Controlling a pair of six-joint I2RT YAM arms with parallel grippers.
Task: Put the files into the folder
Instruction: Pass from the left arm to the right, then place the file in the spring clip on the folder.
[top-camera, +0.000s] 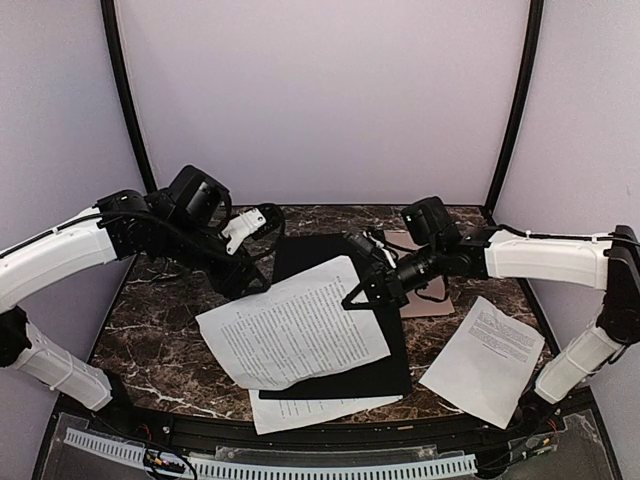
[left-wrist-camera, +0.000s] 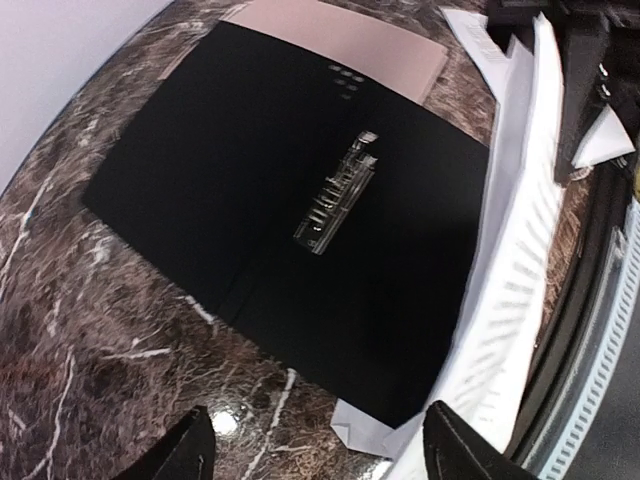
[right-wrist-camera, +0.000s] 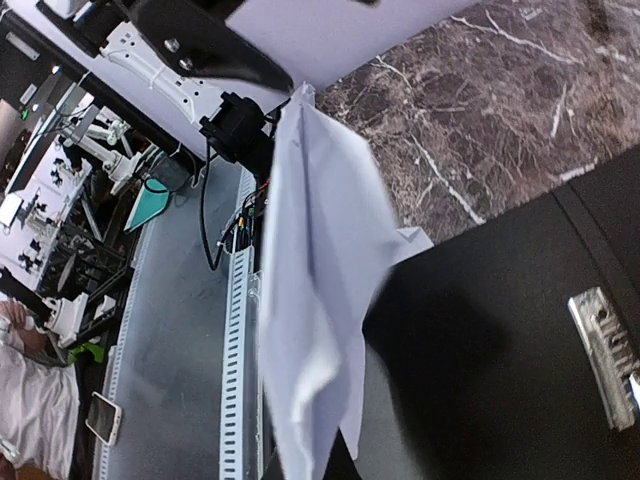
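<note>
Pale lilac walls with black corner poles close in a dark marble bench (top-camera: 150, 330). On it the folder (left-wrist-camera: 250, 200) lies spread flat, black inside with a metal clip (left-wrist-camera: 335, 195), a tan panel (top-camera: 432, 300) at its far-right edge. Of 3 files, 1 sheet (top-camera: 487, 360) lies right and 1 (top-camera: 310, 408) pokes out at the near edge. The right arm reaches in low, its pincer (top-camera: 362, 290) clamped on the lifted sheet (top-camera: 290, 330). The left pincer (left-wrist-camera: 320, 450) hangs over the folder, fingers apart, holding nothing.
</note>
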